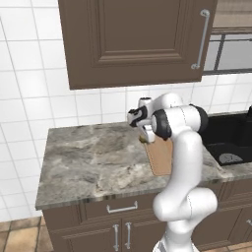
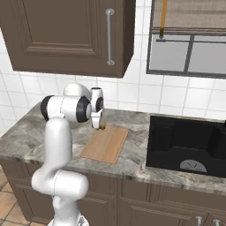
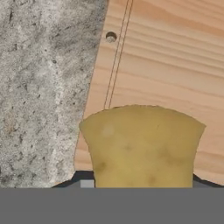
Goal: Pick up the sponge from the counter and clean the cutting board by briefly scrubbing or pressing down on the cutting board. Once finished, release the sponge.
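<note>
Closest to the hand camera, the sponge [image 3: 142, 146] fills the lower centre of the frame, clamped in the pincer [image 3: 142, 186], whose dark tips barely show at its lower corners. Behind it the cutting board [image 3: 175, 65] covers the upper right, its groove line and a small hole near the edge, with the marble worktop [image 3: 43, 87] on the left. In the right base view, the pincer [image 2: 100, 126] holds the sponge [image 2: 102, 126] at mid-frame, over the board's [image 2: 105, 145] far corner; whether it touches is unclear.
</note>
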